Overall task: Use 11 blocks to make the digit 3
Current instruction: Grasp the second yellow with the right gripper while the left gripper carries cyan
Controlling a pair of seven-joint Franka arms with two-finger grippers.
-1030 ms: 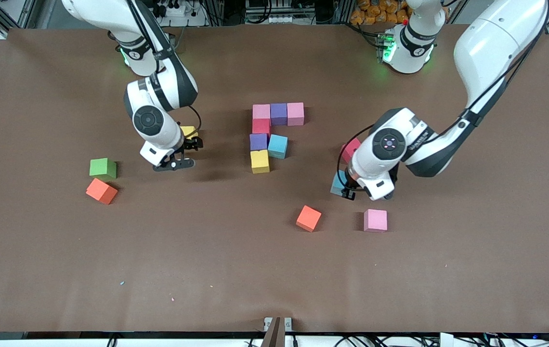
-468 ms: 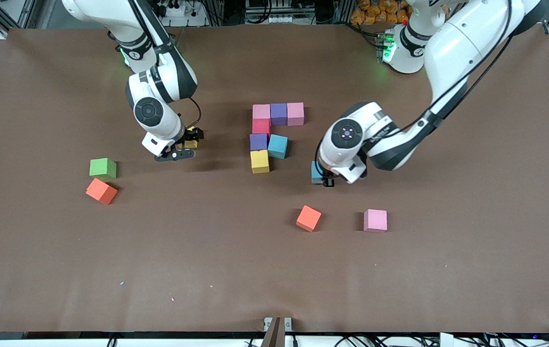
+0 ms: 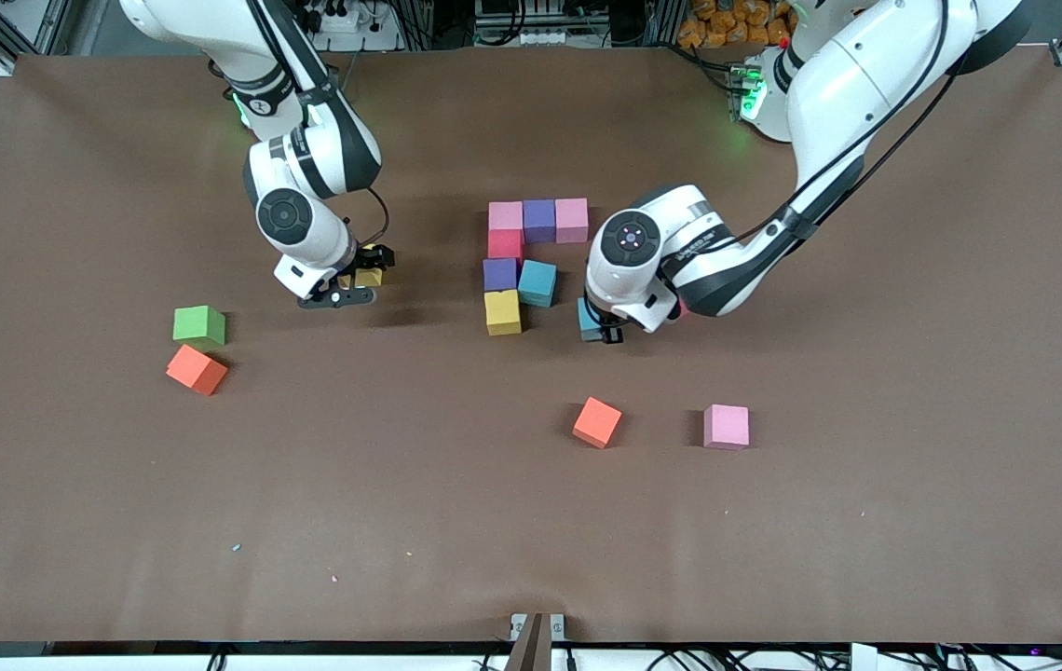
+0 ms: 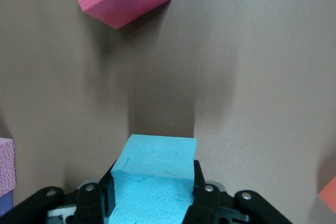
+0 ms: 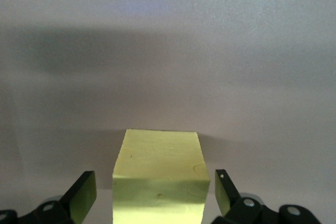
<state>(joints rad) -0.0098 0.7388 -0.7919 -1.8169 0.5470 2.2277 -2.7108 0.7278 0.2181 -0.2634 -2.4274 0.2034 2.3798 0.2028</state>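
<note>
Our left gripper [image 3: 602,333] clamping a sky-blue cube [image 4: 155,182] above the table [image 3: 866,466], our right gripper [image 5: 155,195] spread wide around a yellow cube [image 5: 158,182]

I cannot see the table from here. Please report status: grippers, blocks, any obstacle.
Left gripper shut on sky-blue block, beside the unfinished digit 3. Right gripper open, astride yellow block on the table. Nothing seen in the way.

Fourteen matte foam cubes: three pink [image 3: 726,426], two purple [image 3: 539,219], two crimson [image 3: 505,244], two sky-blue [image 3: 537,281], two yellow [image 3: 502,311], two orange [image 3: 597,421], one green [image 3: 198,323]
</note>
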